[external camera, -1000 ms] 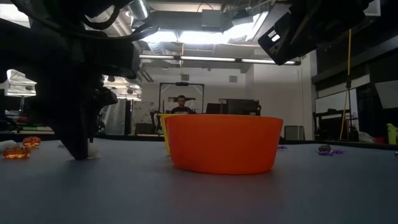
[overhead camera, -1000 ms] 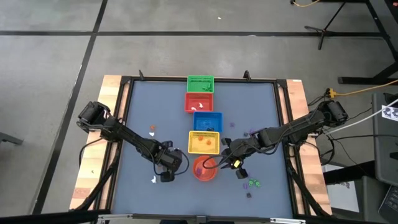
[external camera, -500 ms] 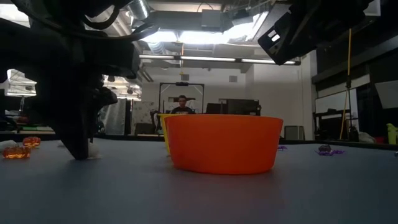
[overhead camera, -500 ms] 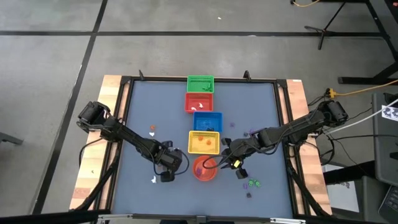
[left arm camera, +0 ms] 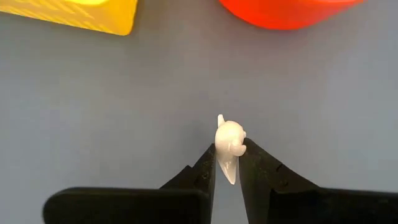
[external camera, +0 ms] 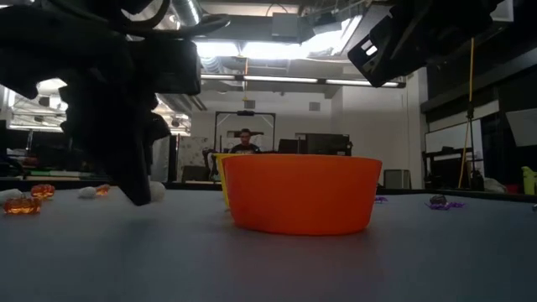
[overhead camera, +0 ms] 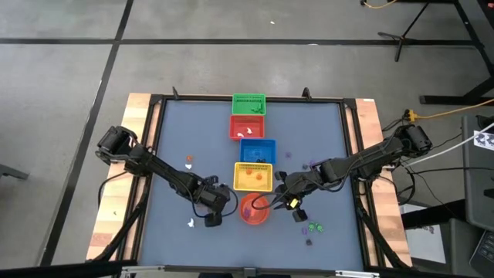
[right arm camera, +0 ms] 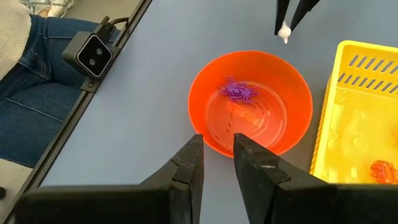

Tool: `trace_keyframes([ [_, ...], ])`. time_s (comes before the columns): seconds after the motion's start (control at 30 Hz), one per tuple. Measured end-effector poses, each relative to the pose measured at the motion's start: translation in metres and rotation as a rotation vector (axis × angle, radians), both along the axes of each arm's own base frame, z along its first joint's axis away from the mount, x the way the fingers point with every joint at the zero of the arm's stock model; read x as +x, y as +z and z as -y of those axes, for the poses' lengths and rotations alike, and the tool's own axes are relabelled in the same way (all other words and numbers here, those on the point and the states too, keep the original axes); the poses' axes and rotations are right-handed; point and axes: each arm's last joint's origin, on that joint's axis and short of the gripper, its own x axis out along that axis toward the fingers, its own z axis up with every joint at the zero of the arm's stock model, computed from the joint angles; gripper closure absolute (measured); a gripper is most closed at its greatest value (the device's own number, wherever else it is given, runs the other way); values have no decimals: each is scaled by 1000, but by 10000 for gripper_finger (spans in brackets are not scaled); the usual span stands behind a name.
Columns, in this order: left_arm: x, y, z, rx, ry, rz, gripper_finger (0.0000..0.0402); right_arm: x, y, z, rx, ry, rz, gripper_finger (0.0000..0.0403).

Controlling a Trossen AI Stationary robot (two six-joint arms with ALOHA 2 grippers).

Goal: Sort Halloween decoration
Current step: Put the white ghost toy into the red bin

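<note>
My L gripper (left arm camera: 227,163) pinches white trinket (left arm camera: 228,143) for binning; R gripper (right arm camera: 217,158) hovers over orange bowl (right arm camera: 292,87), jaws part-open, empty.

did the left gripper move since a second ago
Yes. In the low view the left gripper, shut on a white trinket, has shifted toward the orange bowl, which stayed put.

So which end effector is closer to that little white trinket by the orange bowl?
The left end effector: it is shut on the white trinket. The right end effector hovers over the orange bowl, on the trinket's far side.
</note>
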Motion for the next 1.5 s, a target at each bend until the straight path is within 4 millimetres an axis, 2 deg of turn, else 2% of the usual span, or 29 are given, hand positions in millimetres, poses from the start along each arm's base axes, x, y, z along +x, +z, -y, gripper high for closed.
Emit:
trace_keyframes([
  [0.2,3,1,-7,3,19,0,365,0,0,0,0,0,0,317],
  [0.47,17,15,-17,70,-71,13,365,0,0,0,0,0,0,317],
  [0.8,25,42,-30,237,-99,-81,365,0,0,0,0,1,0,317],
  [1.03,34,63,-46,353,-92,-95,365,0,0,0,0,0,0,317],
  [1.2,38,85,-70,411,-96,-55,365,0,0,0,-1,0,-2,317],
  [1.37,36,103,-107,466,-73,-29,365,0,0,0,-2,0,-4,317],
  [1.5,38,107,-141,504,-47,-24,365,0,0,1,-7,3,-3,317],
])
